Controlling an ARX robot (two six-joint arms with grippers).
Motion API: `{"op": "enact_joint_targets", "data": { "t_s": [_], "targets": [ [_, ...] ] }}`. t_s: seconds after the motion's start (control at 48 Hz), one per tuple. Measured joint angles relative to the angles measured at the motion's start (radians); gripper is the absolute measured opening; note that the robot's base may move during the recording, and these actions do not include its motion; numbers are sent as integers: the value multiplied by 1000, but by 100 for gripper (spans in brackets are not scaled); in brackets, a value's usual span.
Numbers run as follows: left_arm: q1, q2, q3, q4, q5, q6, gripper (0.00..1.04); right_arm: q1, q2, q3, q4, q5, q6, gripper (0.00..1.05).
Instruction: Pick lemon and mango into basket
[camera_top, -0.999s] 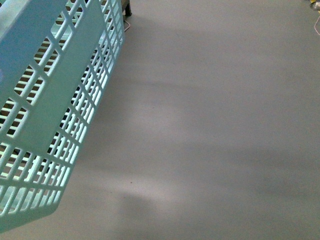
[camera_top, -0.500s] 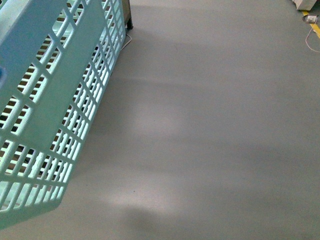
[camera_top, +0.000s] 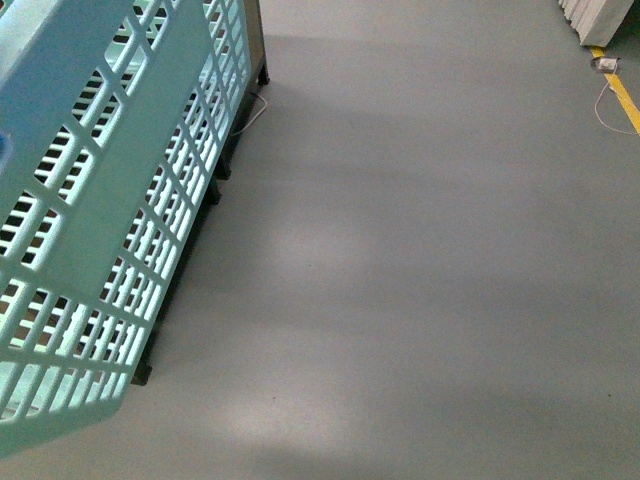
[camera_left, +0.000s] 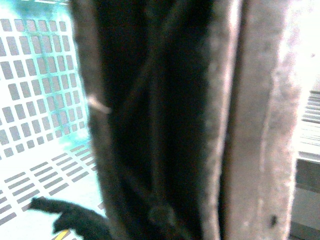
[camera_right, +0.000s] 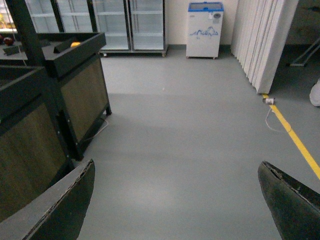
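Front view: the basket (camera_top: 95, 200) is seen at the left edge, very close to the camera and tilted. Its slotted wall fills that side from top to bottom. The dark frame and legs of a stand (camera_top: 255, 40) are seen just behind it. The rest of the view is grey floor (camera_top: 420, 280). A yellow line (camera_top: 622, 100) and a thin cable (camera_top: 598, 103) are noted in the far right corner.

Left wrist view: heavily blurred. The basket (camera_left: 40, 75) is recognised on one side by its slotted wall and floor, lit mint-blue. The middle is taken up by a dark upright band with grey edges, and it cannot be told what this is. The left gripper's jaws cannot be made out, so their state cannot be told.

Right wrist view: the right gripper (camera_right: 176, 185) is seen with its two fingertips (camera_right: 65, 205) spread wide apart and only floor between them, so the jaws are released. It is pointed along an aisle. Black stands with wooden panels (camera_right: 80, 95) are recorded on one side. Glass-door fridges (camera_right: 145, 25) and a small white freezer (camera_right: 204, 29) stand at the far wall, and white blinds (camera_right: 260, 40) hang on the other side. A small yellow-orange item (camera_right: 75, 44) lies in the top tray of the farther stand. It is too small to identify.
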Motion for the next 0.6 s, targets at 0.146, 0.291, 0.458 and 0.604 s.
{"op": "enact_joint_targets", "data": {
  "t_s": [0.146,0.291,0.458,0.604],
  "targets": [
    [0,0,0,0,0,0,14,0,0,0,0,0,0,96],
    [0,0,0,0,0,0,14,0,0,0,0,0,0,96],
    [0,0,0,0,0,0,14,0,0,0,1,-1,0,96],
    [0,0,0,0,1,-2,14,0,0,0,1,3,0,96]
  ]
}}
